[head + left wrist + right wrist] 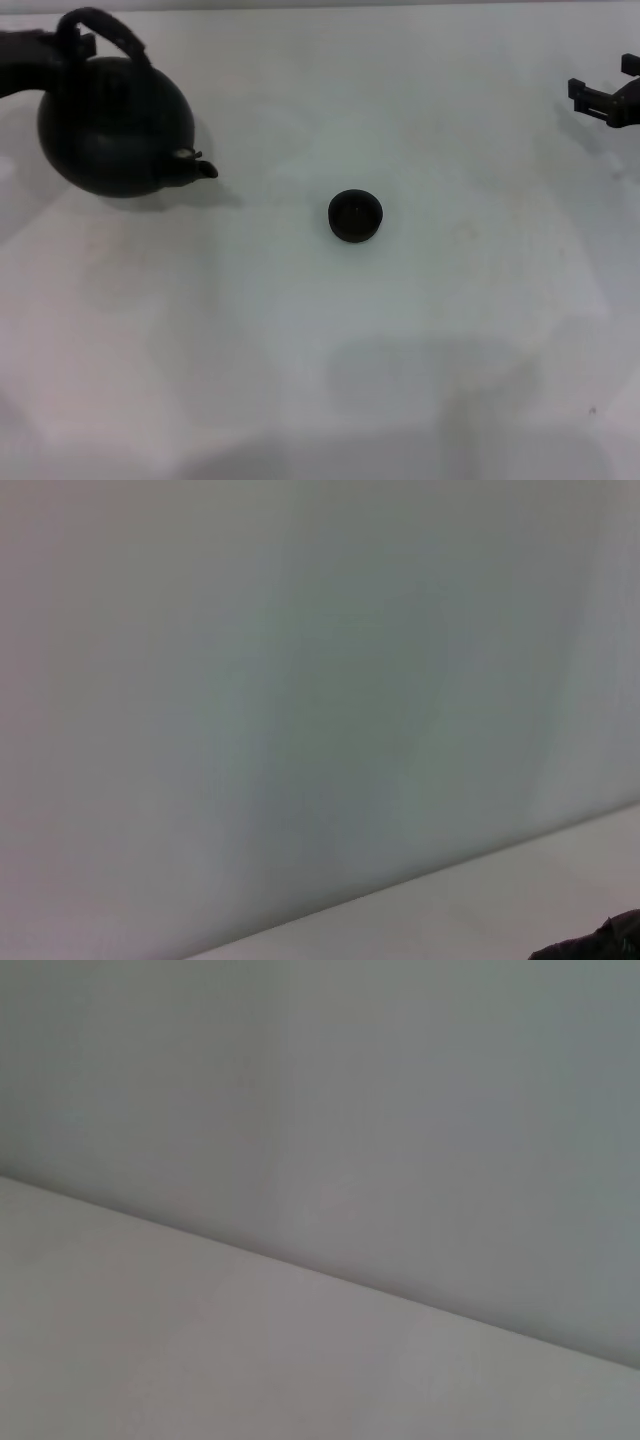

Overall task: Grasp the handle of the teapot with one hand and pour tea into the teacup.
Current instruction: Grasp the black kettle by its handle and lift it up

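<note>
A: Left hand [72,42]?
B: Far left of the head view, at the handle [112,32] of the teapot [115,125]. Seemingly closed around the handle's left end, though too dark there to be sure.
A: Teapot itself?
B: Tipped, spout [200,166] pointing right and slightly down toward the teacup [355,215]. Well apart from it, nothing seen leaving the spout.
A: Teacup?
B: Upright near the middle of the white counter [420,340].
A: Right hand [600,100]?
B: At the far right edge, away from both pieces, fingers spread with nothing between.
A: Wrist views?
B: Mostly blank wall and counter; a dark scrap [600,942] in a corner of the left one, unidentifiable.
</note>
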Motion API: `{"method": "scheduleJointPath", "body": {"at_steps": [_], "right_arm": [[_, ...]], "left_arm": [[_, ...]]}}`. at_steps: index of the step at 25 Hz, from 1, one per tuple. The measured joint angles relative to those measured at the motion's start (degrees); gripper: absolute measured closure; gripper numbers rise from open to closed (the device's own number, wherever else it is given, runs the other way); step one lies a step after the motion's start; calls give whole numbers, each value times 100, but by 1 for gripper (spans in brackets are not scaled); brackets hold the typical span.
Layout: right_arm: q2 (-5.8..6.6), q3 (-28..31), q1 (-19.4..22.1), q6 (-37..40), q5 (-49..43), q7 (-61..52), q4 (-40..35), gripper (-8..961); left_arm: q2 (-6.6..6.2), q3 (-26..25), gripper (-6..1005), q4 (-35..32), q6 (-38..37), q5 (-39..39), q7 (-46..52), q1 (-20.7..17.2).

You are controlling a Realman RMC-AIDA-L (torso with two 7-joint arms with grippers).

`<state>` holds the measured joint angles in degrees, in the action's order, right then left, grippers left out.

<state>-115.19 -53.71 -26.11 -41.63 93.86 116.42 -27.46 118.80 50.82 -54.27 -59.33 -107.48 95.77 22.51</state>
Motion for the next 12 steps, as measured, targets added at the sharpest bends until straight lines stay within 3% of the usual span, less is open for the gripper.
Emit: {"method": "scheduleJointPath", "body": {"at_steps": [4,12], "right_arm": [[-2,6,1,-30,248,120,42,108],[5,-39,13,-39,367,190,91,108]], "left_arm": [[11,624,849,-492,199,-308,598,10],[22,1327,849,-1016,473,-993,1474,220]]}}
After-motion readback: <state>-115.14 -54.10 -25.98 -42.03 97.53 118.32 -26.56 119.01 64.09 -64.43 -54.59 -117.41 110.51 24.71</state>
